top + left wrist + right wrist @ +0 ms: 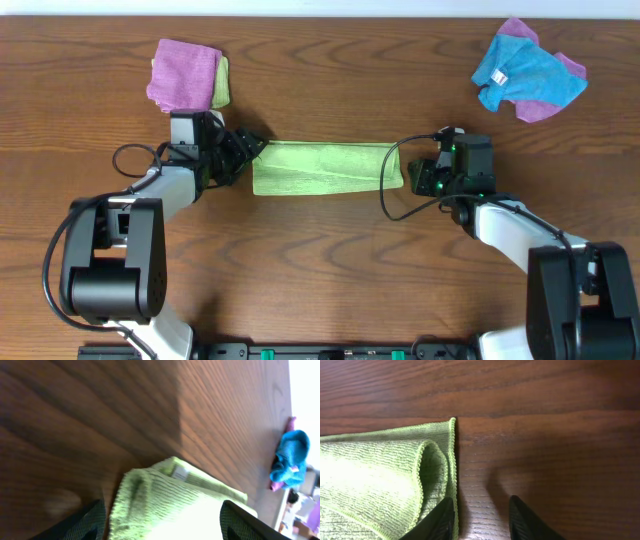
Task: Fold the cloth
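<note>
- Cloth (325,168): green, folded into a long strip, lying flat mid-bench (320,260) between the two arms.
- Left jaws: spread wide, straddling the strip's left end, not clamped.
- Right jaws: released at the right end, one finger (440,520) at the hem, bare wood between them.
- Far left: pink-and-yellow folded stack (185,75).
- Far right: blue-and-purple heap (528,72).

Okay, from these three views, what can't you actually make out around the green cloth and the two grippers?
Left gripper fingertips: cut off by the left wrist view's bottom edge; overhead, the gripper body covers them.
Right gripper contact with the green cloth: right wrist view's bottom edge crops the fingertips.
Its fold layers: overhead, too small to count.
</note>
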Tool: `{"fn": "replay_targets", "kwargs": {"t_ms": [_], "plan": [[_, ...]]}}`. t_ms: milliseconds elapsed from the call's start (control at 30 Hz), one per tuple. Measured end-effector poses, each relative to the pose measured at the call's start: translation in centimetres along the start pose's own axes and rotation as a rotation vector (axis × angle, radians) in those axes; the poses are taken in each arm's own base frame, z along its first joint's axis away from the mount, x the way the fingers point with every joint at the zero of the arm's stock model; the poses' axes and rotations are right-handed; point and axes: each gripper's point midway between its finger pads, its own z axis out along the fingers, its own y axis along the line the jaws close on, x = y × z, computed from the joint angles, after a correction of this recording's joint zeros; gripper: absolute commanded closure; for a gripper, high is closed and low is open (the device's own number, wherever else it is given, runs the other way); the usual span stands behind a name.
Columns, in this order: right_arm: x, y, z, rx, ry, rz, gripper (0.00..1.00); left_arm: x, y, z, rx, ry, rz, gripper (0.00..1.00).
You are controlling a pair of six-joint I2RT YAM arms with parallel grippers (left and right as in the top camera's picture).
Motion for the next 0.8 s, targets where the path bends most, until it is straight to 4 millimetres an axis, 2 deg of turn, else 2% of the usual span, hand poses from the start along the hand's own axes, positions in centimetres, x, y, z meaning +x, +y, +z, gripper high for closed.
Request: {"fn": "replay_targets", "kwargs": {"t_ms": [67, 200, 300, 367, 467, 533, 800], "plan": [[-0.2, 0.1, -0.3, -0.002, -0.005, 0.014, 0.57, -0.3, -0.7, -0.2, 0.023, 0.008, 0.003, 0.33], [-1.1, 0.8, -2.1, -0.011, -0.03, 0.046, 0.47, -1.8, -2.8, -1.1, 0.075, 0.023, -0.002, 0.6], [-1.6, 1.4, -3.7, -0.018, -0.048, 0.075, 0.39, -2.6, -4.2, -1.8, 0.103, 0.039, 0.0, 0.86], [-1.7, 1.6, -4.6, -0.02, -0.049, 0.098, 0.37, -2.7, -4.8, -1.9, 0.115, 0.044, 0.002, 0.94], [-0.9, 1.7, -5.6, -0.013, -0.019, 0.165, 0.36, -2.1, -5.2, -1.8, 0.12, 0.068, 0.013, 0.95], [0.1, 1.8, -5.8, -0.019, 0.023, 0.215, 0.34, -1.0, -5.2, -1.3, 0.1, 0.1, 0.007, 0.94], [1.0, 2.3, -4.9, -0.059, 0.077, 0.316, 0.3, 3.7, -3.8, 1.2, -0.111, 0.132, 0.096, 0.94]]}}
